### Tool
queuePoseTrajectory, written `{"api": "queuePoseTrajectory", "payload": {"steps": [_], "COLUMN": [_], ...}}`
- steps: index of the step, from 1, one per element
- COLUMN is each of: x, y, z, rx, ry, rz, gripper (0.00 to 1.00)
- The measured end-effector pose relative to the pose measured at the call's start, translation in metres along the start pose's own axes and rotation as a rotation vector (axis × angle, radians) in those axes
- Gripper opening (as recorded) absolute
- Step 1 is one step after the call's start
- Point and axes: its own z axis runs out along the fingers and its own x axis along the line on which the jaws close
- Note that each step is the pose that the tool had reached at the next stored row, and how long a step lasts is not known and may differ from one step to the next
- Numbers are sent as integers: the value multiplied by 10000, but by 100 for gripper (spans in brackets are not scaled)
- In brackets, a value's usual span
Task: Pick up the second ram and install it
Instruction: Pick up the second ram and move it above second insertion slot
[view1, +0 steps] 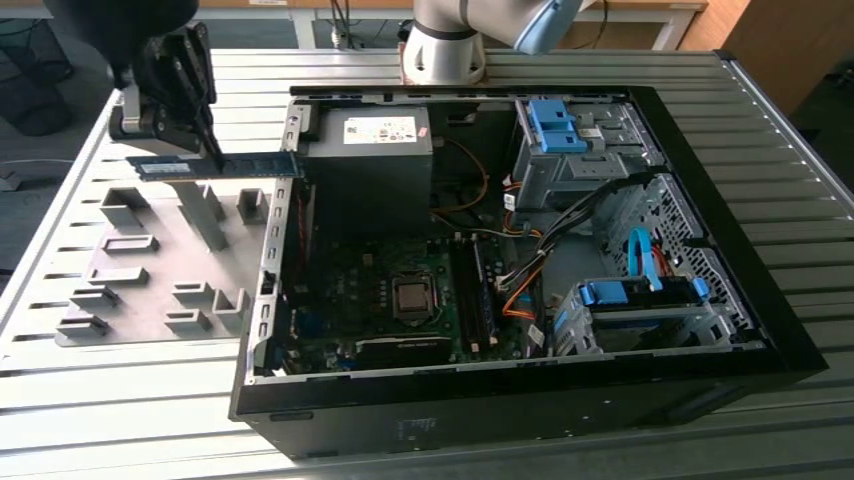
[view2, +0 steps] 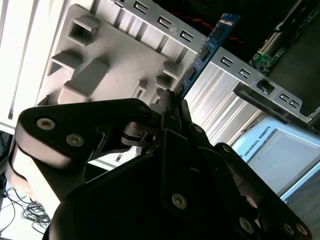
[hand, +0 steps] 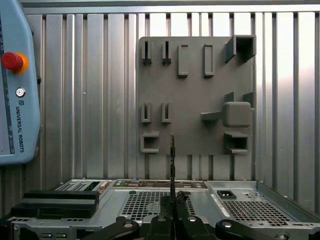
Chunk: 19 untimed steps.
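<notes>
**Open case (view1: 534, 412) on the slatted metal desk (view1: 134, 420).** The case lies on its side, and its black wall is nearest in the exterior view. Inside, the motherboard (view1: 380, 310) lies flat. Black slots (view1: 470, 290) run near-to-far beside the CPU socket (view1: 411, 297). Cables (view1: 523, 290) cross just to the exterior view's right of the slots. The space above the slots is open.

Drive bays (view1: 627, 298) with blue latches fill the exterior view's right side. A power supply (view1: 367, 150) sits at the far end of the case.

On the exterior view's left, just beside the case wall, a grey tray (view1: 147, 270) of upright holders rests on the desk. The ram (view1: 247, 165) hangs level above the tray's far end, apart from the holders. 1 end of it lies near the top edge of the case wall.

The jaws are closed on the ram's upper long edge, near mid-length.
- **Second wrist view:** the ram (view2: 202, 52) projects beyond the jaws toward the case rim (view2: 235, 70).
- **First wrist view:** the ram (hand: 172, 155) shows edge-on as 1 thin line over the tray (hand: 200, 90), and a pendant (hand: 15, 100) lies on the desk.

Farthest in the exterior view stands the arm base (view1: 447, 45).
</notes>
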Motion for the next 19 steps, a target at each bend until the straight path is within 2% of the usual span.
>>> {"api": "queuePoseTrajectory", "payload": {"steps": [19], "x": [-4], "y": [-281], "z": [2], "rx": [1], "ry": [-1], "rz": [0], "gripper": [14]}}
